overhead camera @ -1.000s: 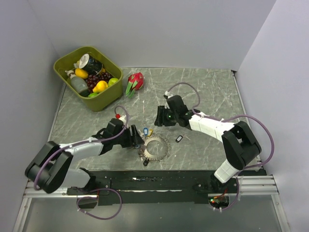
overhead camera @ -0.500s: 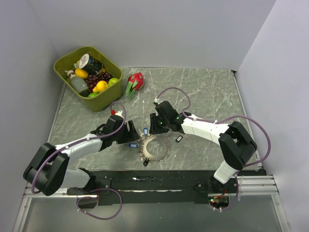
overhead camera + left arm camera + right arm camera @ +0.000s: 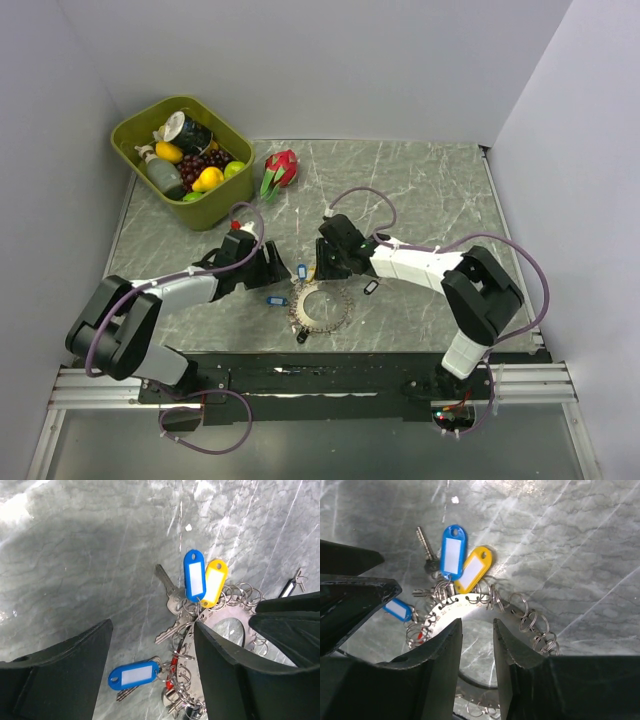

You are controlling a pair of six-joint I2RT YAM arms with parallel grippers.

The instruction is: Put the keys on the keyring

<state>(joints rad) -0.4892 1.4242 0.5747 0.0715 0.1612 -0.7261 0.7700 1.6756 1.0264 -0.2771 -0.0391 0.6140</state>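
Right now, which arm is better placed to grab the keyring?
Right. The right gripper hangs over the rim of the keyring, jaws narrowly apart and lined up on it. The left gripper is open wide over the blue-tagged key beside the ring.

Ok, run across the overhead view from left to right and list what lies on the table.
green bin → blue-tagged key → keyring → black-tagged key. The dragon fruit is left out, since it sits level with the blue-tagged key across the picture.
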